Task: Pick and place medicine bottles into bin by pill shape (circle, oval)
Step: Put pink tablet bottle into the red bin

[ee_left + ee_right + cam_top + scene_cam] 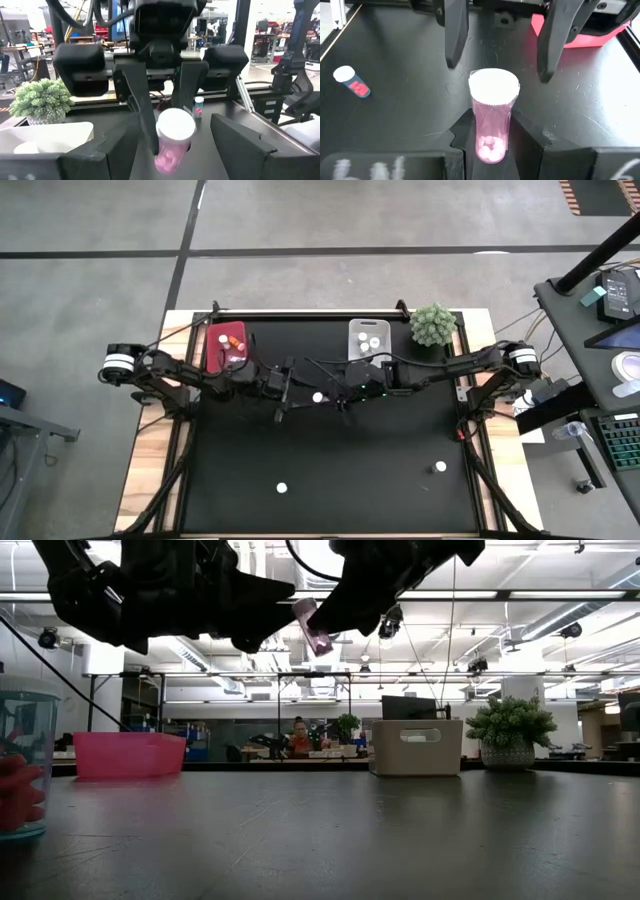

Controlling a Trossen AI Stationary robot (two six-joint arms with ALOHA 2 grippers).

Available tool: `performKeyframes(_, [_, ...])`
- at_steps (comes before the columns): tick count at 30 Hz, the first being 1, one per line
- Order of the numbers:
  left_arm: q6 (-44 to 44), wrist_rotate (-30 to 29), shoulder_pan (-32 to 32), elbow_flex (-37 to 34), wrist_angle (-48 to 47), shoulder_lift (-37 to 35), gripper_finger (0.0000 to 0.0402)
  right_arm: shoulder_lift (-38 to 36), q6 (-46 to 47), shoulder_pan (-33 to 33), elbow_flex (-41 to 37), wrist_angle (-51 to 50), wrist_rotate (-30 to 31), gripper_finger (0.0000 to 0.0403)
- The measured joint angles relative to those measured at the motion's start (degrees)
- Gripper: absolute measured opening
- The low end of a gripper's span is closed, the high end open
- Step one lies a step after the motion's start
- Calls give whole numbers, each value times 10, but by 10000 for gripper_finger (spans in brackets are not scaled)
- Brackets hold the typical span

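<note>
Both arms meet over the middle of the black table [330, 480], above its far half. The right gripper [490, 145] is clamped on a pinkish bottle [492, 120] with a white cap, holding it by its lower body so the cap end points toward the left gripper [283, 393]; small pink pills lie at the bottom of the bottle. In the low view the bottle [312, 626] hangs tilted, well above the table surface. The left gripper's fingers [454, 32] are spread apart on either side of the bottle's cap, not touching it. At the far left of the table stands a pink bin [227, 345] with bottles inside, and at the far middle a white bin [367, 338] holding more white-capped bottles, just left of a green plant [433, 324]. Two other bottles lie on the near part of the table, one near the middle [282, 488] and one to the right [440, 467].
</note>
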Motion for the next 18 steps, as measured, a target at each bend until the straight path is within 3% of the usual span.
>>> performKeyframes(18, [9, -4, 0, 40, 3, 63, 223, 0, 5, 0, 0, 3, 15, 92])
